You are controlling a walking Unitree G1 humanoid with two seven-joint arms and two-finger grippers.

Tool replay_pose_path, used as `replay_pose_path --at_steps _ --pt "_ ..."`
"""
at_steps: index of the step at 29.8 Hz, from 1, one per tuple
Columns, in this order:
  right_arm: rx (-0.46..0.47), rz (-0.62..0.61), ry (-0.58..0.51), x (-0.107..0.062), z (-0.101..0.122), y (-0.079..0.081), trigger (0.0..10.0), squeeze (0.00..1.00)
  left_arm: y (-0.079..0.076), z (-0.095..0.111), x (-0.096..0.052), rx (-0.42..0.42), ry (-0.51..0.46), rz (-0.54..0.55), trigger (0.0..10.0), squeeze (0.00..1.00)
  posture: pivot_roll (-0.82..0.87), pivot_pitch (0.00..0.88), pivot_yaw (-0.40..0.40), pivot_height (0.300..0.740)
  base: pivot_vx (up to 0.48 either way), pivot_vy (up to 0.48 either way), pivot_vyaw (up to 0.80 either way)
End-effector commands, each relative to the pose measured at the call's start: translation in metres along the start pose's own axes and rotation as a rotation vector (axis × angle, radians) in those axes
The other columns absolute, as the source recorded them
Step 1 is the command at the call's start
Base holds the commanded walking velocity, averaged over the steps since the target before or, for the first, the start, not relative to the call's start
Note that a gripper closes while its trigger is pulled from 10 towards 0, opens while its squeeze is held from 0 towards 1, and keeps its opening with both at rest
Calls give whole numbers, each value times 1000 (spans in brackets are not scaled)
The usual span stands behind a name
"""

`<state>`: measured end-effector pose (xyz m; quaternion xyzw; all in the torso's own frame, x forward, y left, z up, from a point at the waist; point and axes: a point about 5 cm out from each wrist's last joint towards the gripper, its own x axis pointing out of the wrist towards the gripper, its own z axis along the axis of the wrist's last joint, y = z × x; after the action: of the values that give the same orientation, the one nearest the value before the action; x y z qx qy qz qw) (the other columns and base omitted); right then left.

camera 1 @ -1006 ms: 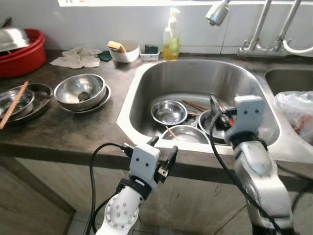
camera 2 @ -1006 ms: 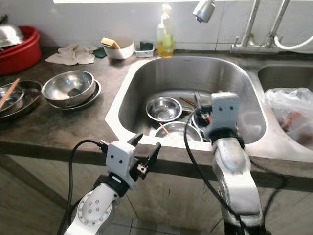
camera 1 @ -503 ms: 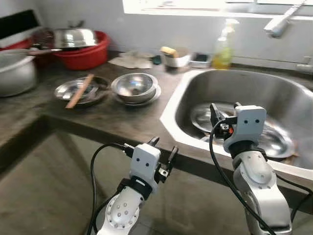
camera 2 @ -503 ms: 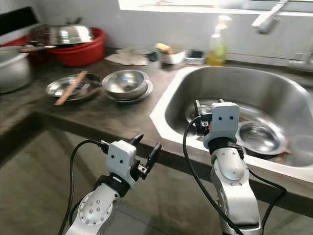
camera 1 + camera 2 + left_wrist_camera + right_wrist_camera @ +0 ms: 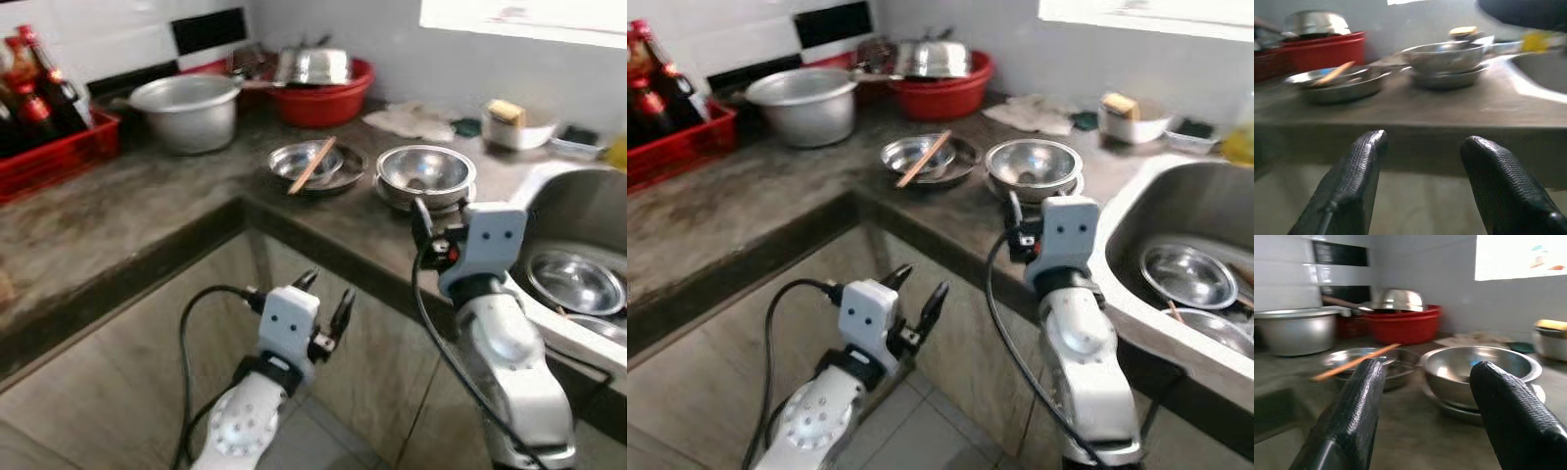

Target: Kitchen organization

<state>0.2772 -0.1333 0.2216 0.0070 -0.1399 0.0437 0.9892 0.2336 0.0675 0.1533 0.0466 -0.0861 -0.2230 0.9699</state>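
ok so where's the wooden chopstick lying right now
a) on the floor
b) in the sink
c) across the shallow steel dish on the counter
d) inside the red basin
c: the wooden chopstick lies slanted across the shallow steel dish on the counter, left of the stacked steel bowl and apart from the sink.

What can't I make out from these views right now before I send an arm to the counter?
- Red basin: its contents beyond the steel lid on top are hidden by its wall, eye views.
- Sink: cut off by the right edge, eye views.
- Steel bowl: its near side is hidden behind the right gripper, left eye view.
- Bottles in the red crate: labels blurred, cut by the edge.
- Left gripper: open, counter beyond blurred.
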Motion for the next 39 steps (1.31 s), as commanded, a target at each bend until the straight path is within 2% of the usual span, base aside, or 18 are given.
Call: replay_pose_path --at_steps 1,5,11,19,20,24,25,26,27,28,33,38,39 --pt "-5 -17 1 0 2 -6 10000 0 -4 1 2 28 3 -10 10000 0 87 76 4 740 0 0 0" --pt "-4 -10 1 1 2 -5 10000 0 -3 -1 2 54 11 -5 10000 0 88 77 8 740 124 -126 0" --pt "-11 10 -8 4 3 -3 10000 0 -3 0 2 17 6 13 10000 0 87 83 5 740 339 -280 0" --pt "-37 53 -9 17 1 1 10000 0 -2 -5 0 14 30 22 10000 0 90 89 -2 740 0 0 0" --pt "-36 67 -10 21 0 2 10000 1000 -3 -5 -1 10 31 22 10000 0 90 89 -2 740 0 0 0" --pt "-46 91 -22 26 0 6 10000 1000 -4 -5 -2 -1 28 26 10000 0 92 97 -4 740 0 0 0" --pt "-56 96 -31 30 1 6 10000 882 -4 -5 -4 -4 29 25 10000 0 98 98 -7 740 0 0 0" --pt "-57 96 -34 30 2 6 10000 282 -4 -5 -5 -3 29 25 10000 0 99 100 -9 740 0 0 0" --pt "-58 98 -36 31 2 6 10000 282 -4 -6 -6 -10 31 24 10000 0 98 100 -9 740 0 0 0" --pt "-62 100 -38 32 2 6 10000 0 -5 -8 -8 -13 39 21 10000 0 97 101 -8 740 0 0 0" --pt "-60 116 -70 38 4 9 10000 0 -11 -13 -15 -49 48 -17 10000 0 95 106 -10 740 0 0 0" --pt "-64 137 -65 43 0 14 10000 0 -14 -11 -15 -63 37 -32 10000 0 96 107 -12 740 0 0 0" --pt "-69 139 -58 45 -2 14 10000 122 -15 -10 -15 -61 35 -33 10000 0 97 105 -12 740 0 0 0"
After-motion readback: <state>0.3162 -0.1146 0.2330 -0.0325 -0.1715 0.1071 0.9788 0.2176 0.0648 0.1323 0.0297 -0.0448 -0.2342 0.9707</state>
